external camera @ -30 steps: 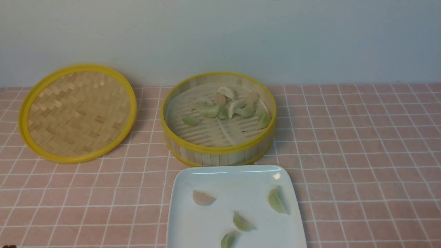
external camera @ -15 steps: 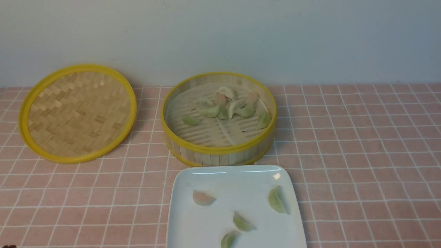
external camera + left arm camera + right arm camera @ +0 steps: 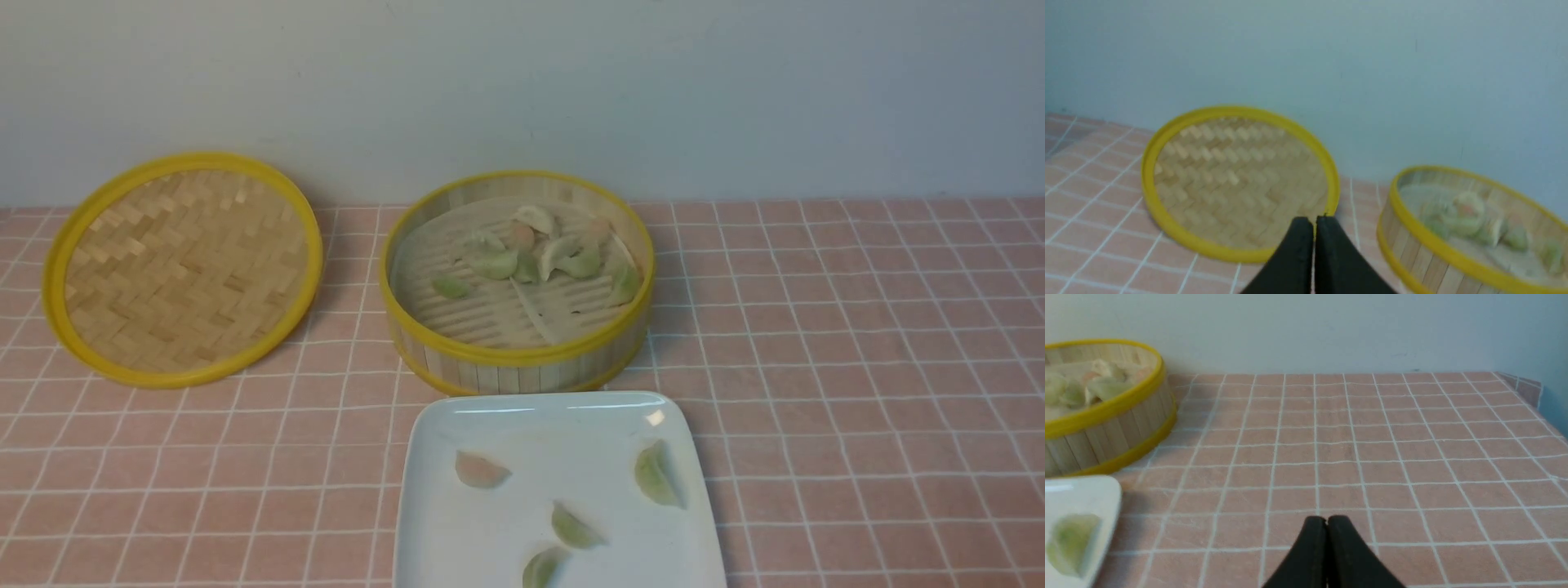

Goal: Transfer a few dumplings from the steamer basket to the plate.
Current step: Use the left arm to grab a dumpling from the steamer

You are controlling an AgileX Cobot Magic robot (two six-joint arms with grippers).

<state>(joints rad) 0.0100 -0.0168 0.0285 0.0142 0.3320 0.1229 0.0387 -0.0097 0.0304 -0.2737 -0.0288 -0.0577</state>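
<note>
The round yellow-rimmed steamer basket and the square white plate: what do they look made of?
Steamer basket: likely bamboo, matte, from its pale grained upright slats; yellow rims perhaps painted or plastic.
Plate: probably glazed ceramic, glossy highlights; melamine possible.

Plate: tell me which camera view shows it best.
The front view: the white plate shows most of its surface and four dumplings, though its near edge is cut off. The right wrist view catches only a corner with one dumpling; the left wrist view shows none.
</note>
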